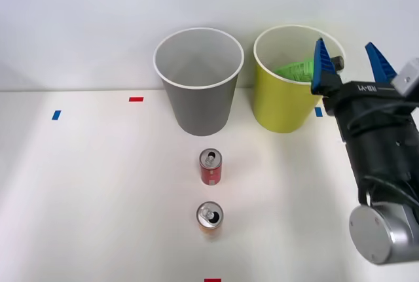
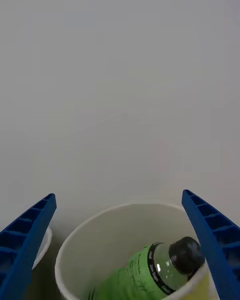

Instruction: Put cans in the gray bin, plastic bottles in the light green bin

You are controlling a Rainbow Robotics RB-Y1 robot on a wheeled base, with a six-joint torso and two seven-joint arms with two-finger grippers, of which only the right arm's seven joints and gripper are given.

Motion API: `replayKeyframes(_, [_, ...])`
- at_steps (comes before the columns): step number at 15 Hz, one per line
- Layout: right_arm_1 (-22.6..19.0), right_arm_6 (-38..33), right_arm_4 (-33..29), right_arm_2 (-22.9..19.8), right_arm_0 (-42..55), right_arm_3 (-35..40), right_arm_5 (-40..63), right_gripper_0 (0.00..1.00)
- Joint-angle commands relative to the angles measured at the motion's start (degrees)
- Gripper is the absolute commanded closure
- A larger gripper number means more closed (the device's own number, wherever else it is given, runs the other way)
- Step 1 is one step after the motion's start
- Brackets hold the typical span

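Green bottle (image 2: pixel 150 275): we see it lying tilted inside the green bin (image 1: pixel 281 108), black cap up near the rim, below and between the jaws. It is free of the fingers.

Yellow bottle: we cannot find it; it may lie deeper in the same bin under the green one, but the bin's depth hides that from us.

Green bin: it stands just under the fingertips, its white rim spanning most of the gap between the jaws in the wrist view.

Right gripper (image 1: pixel 352 66): jaws spread wide and holding nothing, poised over the near side of the green bin's rim.

Gray bin (image 1: pixel 200 108): it stands beside the green bin, off to the gripper's left, and we see nothing in the part of its inside that shows.

Red can (image 1: pixel 211 167): upright on the table in front of the gray bin, well apart from the jaws.

Orange can (image 1: pixel 210 219): upright just nearer the robot than the red one, the two in a line.

Risk, bin: we judge that pulling back low could catch a fingertip on the rim and tip or drag the green bin.

Risk, cans: they stand close together, so wide jaws closing on one could knock the other over and send it rolling.

Risk, sorting: the bins sit side by side, so a release short of the gray one could drop a can in the wrong bin.
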State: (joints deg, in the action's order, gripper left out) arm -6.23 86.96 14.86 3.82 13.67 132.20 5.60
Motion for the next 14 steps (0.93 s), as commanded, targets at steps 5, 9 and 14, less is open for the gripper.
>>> replayKeyframes(5, [-3.52,0.49,-0.27,5.23,20.78,5.09,-11.57,0.15])
replayKeyframes(9, [-5.98,0.67,-0.45,7.87,29.13,5.09,-14.91,0.15])
replayKeyframes(14, [-8.97,0.67,-0.45,8.40,34.76,5.09,-14.83,0.15])
